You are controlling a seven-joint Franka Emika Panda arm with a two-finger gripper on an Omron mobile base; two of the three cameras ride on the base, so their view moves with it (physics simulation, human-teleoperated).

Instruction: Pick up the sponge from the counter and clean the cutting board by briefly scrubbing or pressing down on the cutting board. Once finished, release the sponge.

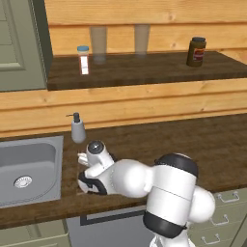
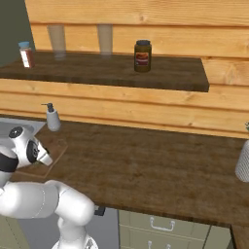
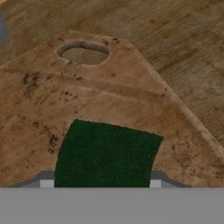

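Sponge point(image 3: 107, 153): dark green face up, low centre of the hand view, clamped between the gripper point(image 3: 100, 184) tips, pressed flat on the board for scrubbing
Board point(image 3: 109, 96): stained wood, handle hole at upper left, lying on the counter point(image 3: 183, 39)
Gripper: closed on the sponge, not yet released
Soap dispenser point(image 1: 77, 129): left of centre, beside the sink point(image 1: 29, 166)

The left base view looks forward and down from behind the arm, taking in the sink point(image 1: 29, 169), the counter point(image 1: 193, 140) and the shelf point(image 1: 144, 67). The right base view faces the same counter point(image 2: 146, 160) and shelf point(image 2: 112, 70) from the other side. The hand view looks steeply down, very close, onto the cutting board point(image 3: 109, 96) and sponge point(image 3: 105, 153).
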